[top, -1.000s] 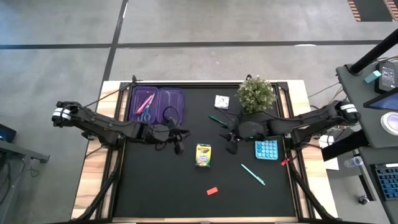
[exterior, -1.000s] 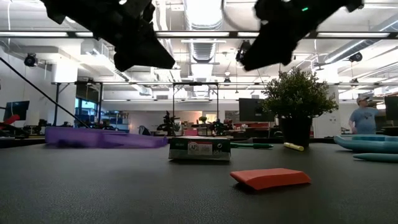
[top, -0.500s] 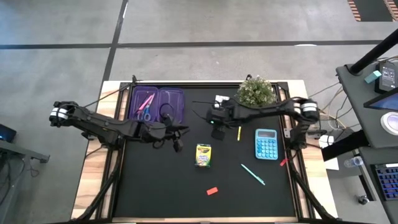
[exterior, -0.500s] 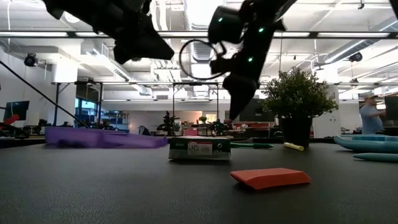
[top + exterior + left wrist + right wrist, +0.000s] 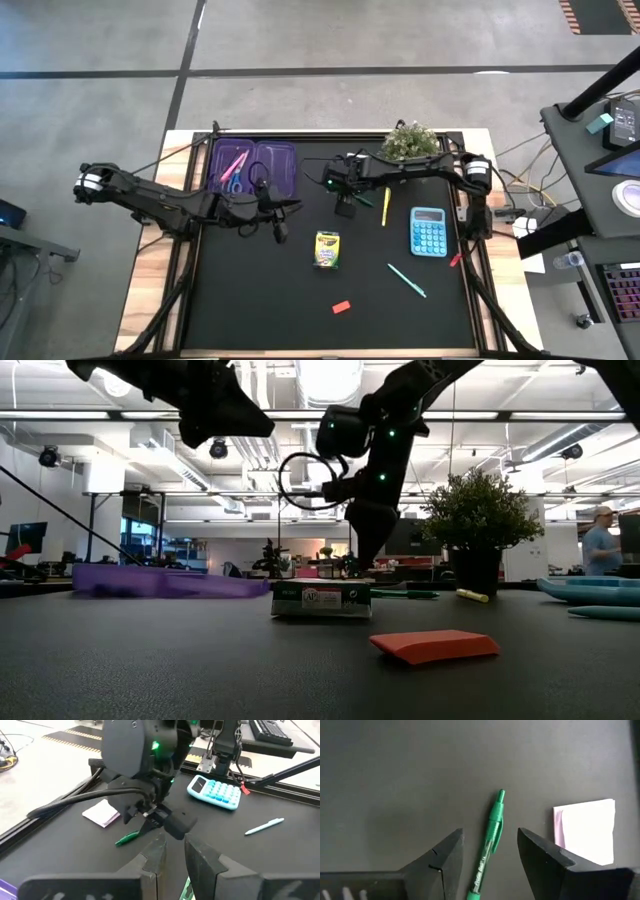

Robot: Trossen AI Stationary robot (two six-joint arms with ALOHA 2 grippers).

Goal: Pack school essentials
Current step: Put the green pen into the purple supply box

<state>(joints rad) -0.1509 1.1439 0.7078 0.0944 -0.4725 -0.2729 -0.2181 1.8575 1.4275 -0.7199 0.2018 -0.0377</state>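
My right gripper (image 5: 487,857) hangs open and empty over the green pen (image 5: 490,832), which lies between my fingers (image 5: 445,857) beside the white pad (image 5: 585,830) on the far table. My left gripper (image 5: 172,857), nearly closed and empty, waits near the purple case (image 5: 252,165).

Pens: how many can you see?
4: pink pen in the purple case, green below the right gripper, yellow beside the calculator, teal nearer the front. More may be hidden.

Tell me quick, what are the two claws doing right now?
Left gripper: nearly closed, holding nothing.
Right gripper: open, empty, straddling the green pen.
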